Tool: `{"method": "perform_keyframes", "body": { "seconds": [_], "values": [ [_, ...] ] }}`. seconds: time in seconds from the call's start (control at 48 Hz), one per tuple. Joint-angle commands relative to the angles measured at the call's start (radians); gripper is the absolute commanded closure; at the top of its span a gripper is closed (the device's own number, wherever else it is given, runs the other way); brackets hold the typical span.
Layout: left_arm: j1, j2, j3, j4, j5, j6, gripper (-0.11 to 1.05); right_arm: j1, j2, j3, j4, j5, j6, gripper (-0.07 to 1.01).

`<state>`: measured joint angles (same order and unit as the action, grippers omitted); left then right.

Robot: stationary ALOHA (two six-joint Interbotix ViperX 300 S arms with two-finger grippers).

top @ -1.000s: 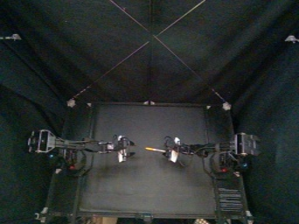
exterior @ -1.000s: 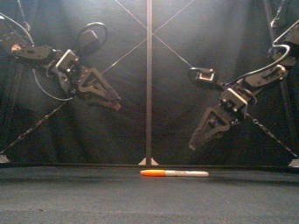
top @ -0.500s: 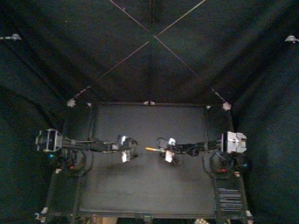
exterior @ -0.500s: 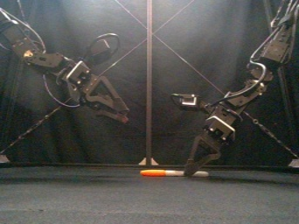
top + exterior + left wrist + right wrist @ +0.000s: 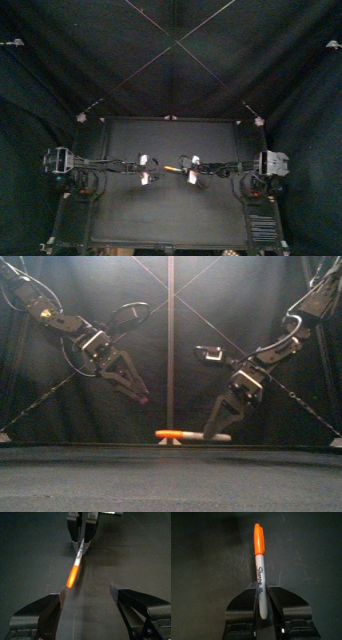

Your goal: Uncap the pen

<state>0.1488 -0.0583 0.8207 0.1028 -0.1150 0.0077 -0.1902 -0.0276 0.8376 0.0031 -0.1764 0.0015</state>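
Right wrist view — pen (image 5: 258,562) tail inside hand (image 5: 261,588)

left gripper (image 5: 138,395) spread wide, aloft | right gripper (image 5: 214,432) clamped, low

Left arm (image 5: 78,328), right arm (image 5: 277,348): black jointed segments, slack black cables (image 5: 70,364). Left gripper (image 5: 85,597), right gripper (image 5: 260,587): white cross-plate (image 5: 144,162), two blocky black jaws, grey inside at the tips.

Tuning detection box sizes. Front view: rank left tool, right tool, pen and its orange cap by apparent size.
1-2. left tool and right tool: they look alike, so no ranking between them.
3. pen, clearly smaller than either tool.
4. orange cap, only part of the pen's length.
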Motion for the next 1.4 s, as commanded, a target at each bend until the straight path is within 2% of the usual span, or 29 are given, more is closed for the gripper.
{"method": "perform_keyframes", "body": {
  "seconds": [0.021,0.208,0.417,0.604,0.771,0.958,1.146,1.271,1.396],
  "values": [
    [0.003,0.015,-0.046,0.009,0.000,-0.0015,-0.06,0.020,-0.048,-0.015,-0.006,0.000,0.005,0.43],
    [0.003,0.037,-0.072,0.023,0.000,-0.0015,-0.06,0.037,-0.048,-0.017,-0.006,0.005,0.006,0.43],
    [0.002,0.064,-0.084,0.023,0.002,-0.0031,-0.06,0.052,-0.044,-0.026,-0.006,0.005,0.006,0.43],
    [0.008,0.055,-0.080,0.023,0.028,-0.0015,-0.06,0.066,-0.038,-0.028,-0.005,0.012,0.006,0.43],
    [0.008,0.055,-0.081,0.025,0.044,-0.0015,-0.06,0.067,-0.037,-0.028,-0.005,0.028,0.006,0.43],
    [-0.002,0.067,-0.094,0.032,0.038,0.0000,-0.06,0.067,-0.031,-0.049,-0.006,0.028,0.000,0.43],
    [-0.005,0.091,-0.103,0.038,0.048,-0.0031,-0.06,0.066,-0.012,-0.064,-0.008,0.031,-0.008,0.43],
    [-0.003,0.094,-0.104,0.038,0.048,-0.0015,-0.04,0.067,-0.006,-0.064,-0.006,0.031,-0.005,0.43],
    [-0.005,0.094,-0.109,0.040,0.048,-0.0015,0.04,0.067,-0.005,-0.064,-0.008,0.031,-0.005,0.43]
  ]
}}
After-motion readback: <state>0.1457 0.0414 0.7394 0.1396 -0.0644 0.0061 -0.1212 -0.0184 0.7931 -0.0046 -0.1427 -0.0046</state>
